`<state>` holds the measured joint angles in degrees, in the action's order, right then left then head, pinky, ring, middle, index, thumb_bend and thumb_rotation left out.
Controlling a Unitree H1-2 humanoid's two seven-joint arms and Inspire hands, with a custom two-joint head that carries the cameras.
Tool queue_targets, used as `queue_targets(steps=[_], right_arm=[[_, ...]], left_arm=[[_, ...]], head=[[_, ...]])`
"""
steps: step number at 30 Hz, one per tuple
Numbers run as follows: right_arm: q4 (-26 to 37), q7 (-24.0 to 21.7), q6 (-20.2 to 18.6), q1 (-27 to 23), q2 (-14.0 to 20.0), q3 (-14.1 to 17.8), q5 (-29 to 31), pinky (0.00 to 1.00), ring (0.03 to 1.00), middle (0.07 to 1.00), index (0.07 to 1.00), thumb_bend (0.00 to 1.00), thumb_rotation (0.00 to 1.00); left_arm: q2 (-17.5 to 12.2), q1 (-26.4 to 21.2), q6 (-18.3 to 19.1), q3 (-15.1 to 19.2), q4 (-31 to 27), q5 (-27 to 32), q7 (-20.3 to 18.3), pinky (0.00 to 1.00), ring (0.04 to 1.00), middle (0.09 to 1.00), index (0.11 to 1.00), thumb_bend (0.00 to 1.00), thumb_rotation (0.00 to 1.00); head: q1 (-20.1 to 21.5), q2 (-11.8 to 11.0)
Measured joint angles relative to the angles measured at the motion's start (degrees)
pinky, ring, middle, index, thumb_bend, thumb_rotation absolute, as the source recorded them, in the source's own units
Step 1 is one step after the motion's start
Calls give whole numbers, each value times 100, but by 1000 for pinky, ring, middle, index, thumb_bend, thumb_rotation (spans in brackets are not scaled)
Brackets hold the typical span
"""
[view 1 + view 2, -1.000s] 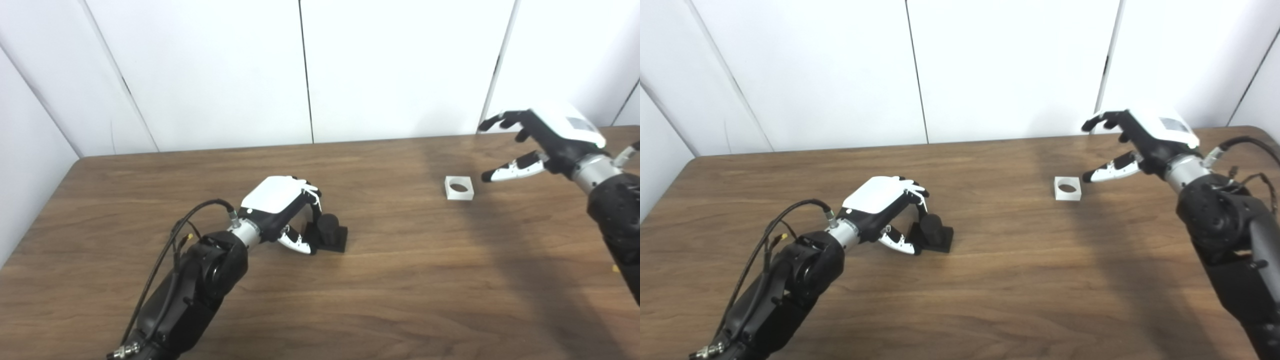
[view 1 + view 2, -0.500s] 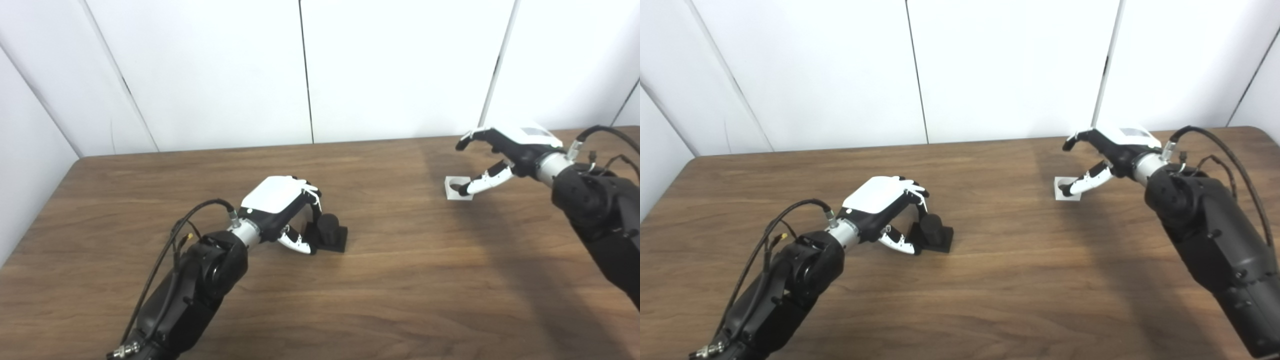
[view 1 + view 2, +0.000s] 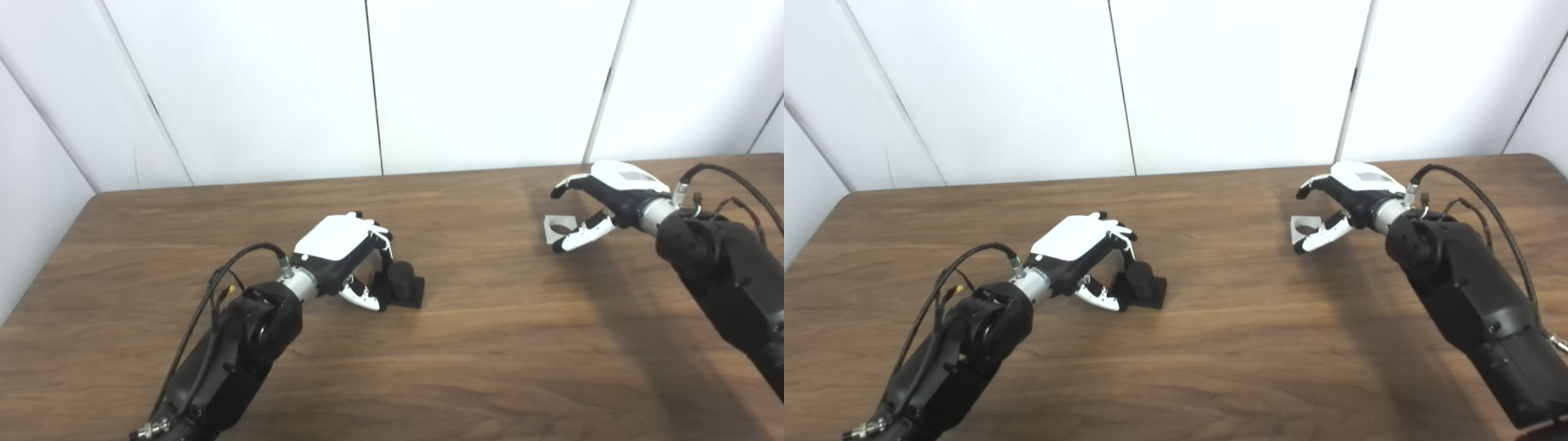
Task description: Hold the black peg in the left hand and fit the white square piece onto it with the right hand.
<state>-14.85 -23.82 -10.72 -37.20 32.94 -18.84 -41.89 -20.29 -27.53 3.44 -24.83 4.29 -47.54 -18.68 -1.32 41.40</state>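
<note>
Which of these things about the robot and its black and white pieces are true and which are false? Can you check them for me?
1. The black peg sits on the wooden table. True.
2. The white square piece is already fitted on the peg. False: it is far off to the right, near the right hand.
3. The left hand is right beside the peg, fingers curled around it. True.
4. The white piece has a round hole in it. True.
5. The right hand is closed in a tight fist. False: its fingers are spread apart, reaching over the white piece.
</note>
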Motion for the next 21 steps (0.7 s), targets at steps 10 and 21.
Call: queue_targets(steps=[10,21], right_arm=[[-252,2,-5,-27,-1,-32,-80,912,911,905,800,808,388],[-550,162,20,-21,-21,-131,-112,918,905,895,767,794,370]], left_arm=[[-5,14,0,18,-12,0,-11,966,916,854,491,522,77],[-11,38,-1,37,-31,1,-6,982,924,856,491,522,77]], head=[[-18,9],[-26,35]])
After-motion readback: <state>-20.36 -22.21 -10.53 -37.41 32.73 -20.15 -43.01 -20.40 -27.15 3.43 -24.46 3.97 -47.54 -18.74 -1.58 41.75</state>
